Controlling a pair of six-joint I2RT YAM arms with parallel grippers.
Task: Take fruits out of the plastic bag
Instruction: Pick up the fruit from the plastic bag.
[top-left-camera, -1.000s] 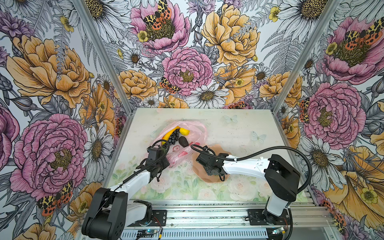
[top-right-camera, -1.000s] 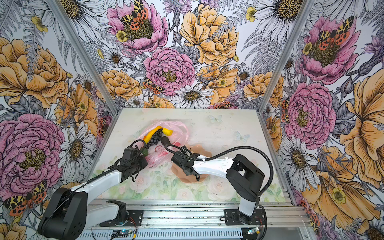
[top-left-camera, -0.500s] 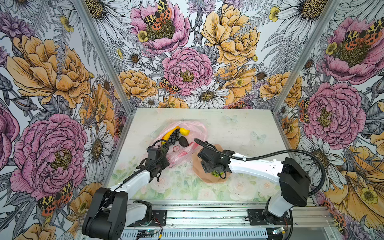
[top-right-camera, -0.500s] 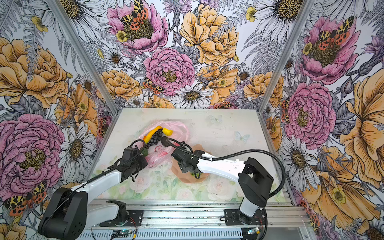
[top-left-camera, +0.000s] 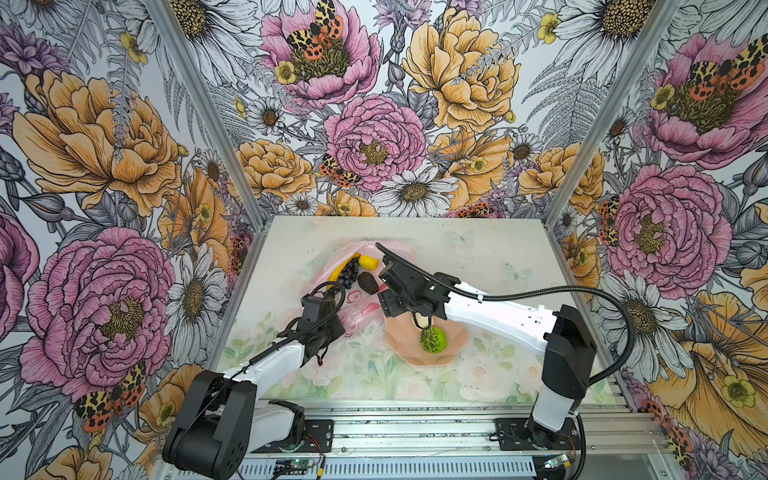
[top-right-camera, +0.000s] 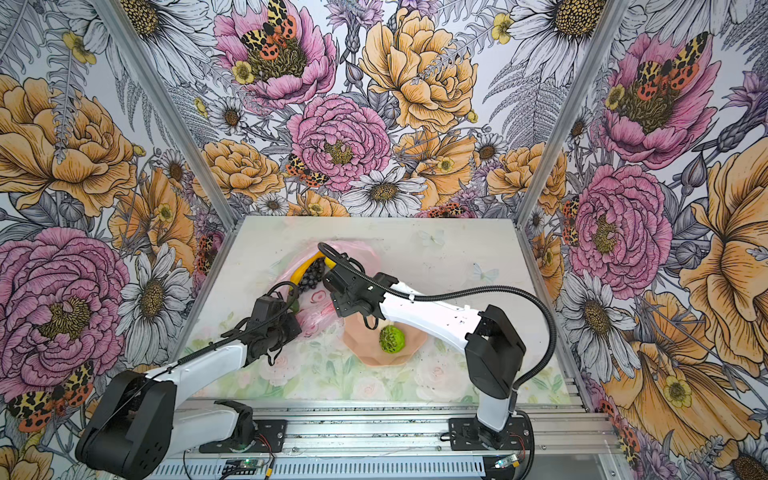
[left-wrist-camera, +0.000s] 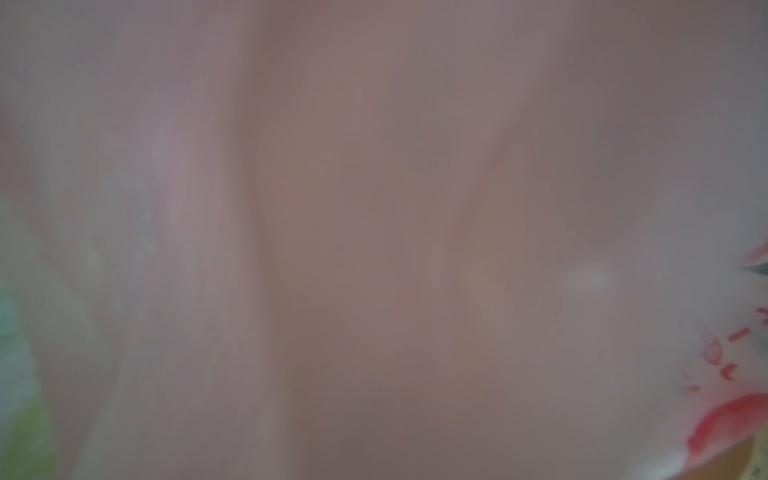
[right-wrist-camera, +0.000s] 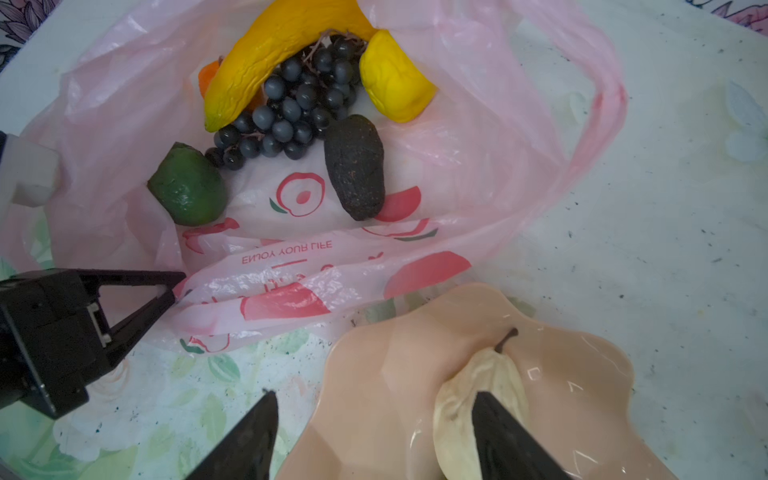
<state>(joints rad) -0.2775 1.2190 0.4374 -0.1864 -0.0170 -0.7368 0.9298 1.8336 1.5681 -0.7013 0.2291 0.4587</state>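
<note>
- Fruits lie in two places: a cream pear (right-wrist-camera: 478, 382) and a knobbly lime-green ball (top-left-camera: 432, 340) rest in the peach-coloured scalloped dish (right-wrist-camera: 374, 374). The others sit in the thin translucent pink plastic bag (right-wrist-camera: 478, 166), just far-left of the dish.
- In the bag's open mouth you have a long yellow banana (right-wrist-camera: 266, 54), a dark purple grape bunch (right-wrist-camera: 291, 108), a yellow lemon (right-wrist-camera: 395, 79) and a small orange piece (right-wrist-camera: 208, 75) half hidden behind the banana. A dark green rounded fruit (right-wrist-camera: 187, 185) lies on the left, and a blackish rough oblong fruit (right-wrist-camera: 353, 166) lies nearest the dish.
- Your left gripper (right-wrist-camera: 178, 286) is pinched shut on the near edge of the bag's film, low by the table. Its own camera shows only blurred pink film.
- Your right gripper (right-wrist-camera: 374, 436) hangs over the dish with its jaws spread wide and nothing between them. One finger stands in front of the pear.
- The next job is probably another pick, and the blackish oblong fruit looks easiest, since it lies at the near edge of the cluster.
- Come down from above with the jaws across its narrow width, and stop short of the film so you do not pinch plastic.
- Hold the left pinch firm and low; thin film can ride up with a lifted fruit.
</note>
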